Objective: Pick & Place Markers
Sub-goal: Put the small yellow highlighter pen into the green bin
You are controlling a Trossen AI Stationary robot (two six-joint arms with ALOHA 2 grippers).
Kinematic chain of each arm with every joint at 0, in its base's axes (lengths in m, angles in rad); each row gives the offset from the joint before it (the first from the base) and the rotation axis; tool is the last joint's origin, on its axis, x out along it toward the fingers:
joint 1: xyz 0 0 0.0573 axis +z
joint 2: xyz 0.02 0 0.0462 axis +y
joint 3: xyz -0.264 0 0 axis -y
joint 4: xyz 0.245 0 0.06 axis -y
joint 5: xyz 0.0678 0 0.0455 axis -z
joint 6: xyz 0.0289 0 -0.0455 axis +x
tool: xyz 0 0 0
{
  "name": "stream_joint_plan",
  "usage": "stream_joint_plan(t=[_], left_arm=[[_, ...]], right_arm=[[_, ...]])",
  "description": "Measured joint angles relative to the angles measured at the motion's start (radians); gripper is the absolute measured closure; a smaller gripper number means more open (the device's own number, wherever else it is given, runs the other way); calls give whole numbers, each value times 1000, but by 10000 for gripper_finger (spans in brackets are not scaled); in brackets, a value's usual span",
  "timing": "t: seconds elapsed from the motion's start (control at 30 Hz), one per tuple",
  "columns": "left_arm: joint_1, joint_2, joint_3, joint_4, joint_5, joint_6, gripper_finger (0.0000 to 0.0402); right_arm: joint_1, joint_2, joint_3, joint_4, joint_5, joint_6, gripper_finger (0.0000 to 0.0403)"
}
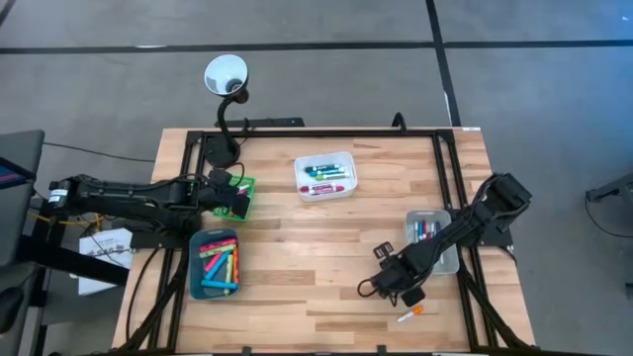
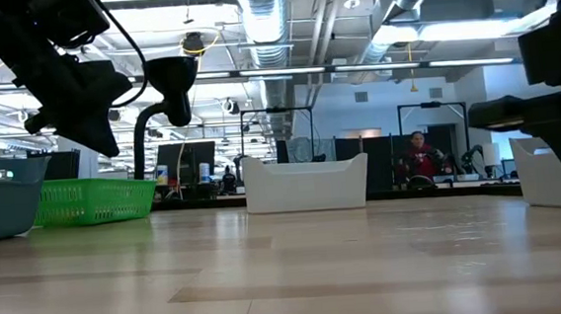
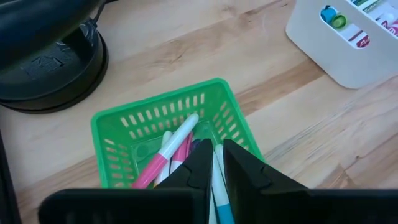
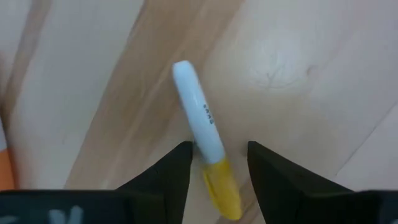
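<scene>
Over the green basket [image 1: 240, 188] at the left of the worktop [image 1: 297, 237], the left arm reaches in low and nearly level from the left edge. The left gripper [image 3: 214, 163] points down into the basket, its fingers [image 3: 198, 168] closed above a white-barrelled marker with a blue end [image 3: 219, 193]. A pink-capped marker [image 3: 166, 155] and others lie slanted inside the basket beneath it.

At the right front of the worktop the right arm runs diagonally down from the right rear, past the clear grey tray [image 1: 433, 237], which holds several markers. The right gripper [image 4: 217, 163] hangs just above the bare wood, fingers [image 4: 176, 171] partly open to either side of a white marker with a yellow cap [image 4: 202, 134] lying flat on the surface; the fingers do not touch it. In the high view a single white and orange marker [image 1: 410, 314] lies just in front of this gripper [image 1: 396, 282].

The teal tray [image 1: 215, 264] at the left front holds a pile of orange, green, pink and yellow markers. The white tray [image 1: 326, 175] at centre rear holds several more. A black gooseneck lamp [image 1: 226, 79] stands at the rear left, its base beside the green basket.
</scene>
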Motion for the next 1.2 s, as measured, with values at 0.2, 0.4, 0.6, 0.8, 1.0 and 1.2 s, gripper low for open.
stream_joint_plan(t=[0.2,0.4,0.6,0.8,1.0,1.2], left_arm=[[0,0,0,3,0,0,367],[0,0,0,15,0,0,367],[-5,0,0,132,2,42,367],[-93,0,0,507,175,406,367],[-267,0,0,740,255,647,367],[-343,48,0,785,248,731,364]], right_arm=[[-35,-3,-13,36,-12,-28,329],[-88,8,32,104,2,-9,380],[-149,8,129,254,24,-17,357],[-224,5,219,362,164,-56,381],[-235,-94,339,237,251,-161,381],[-196,-293,286,274,412,-155,380]])
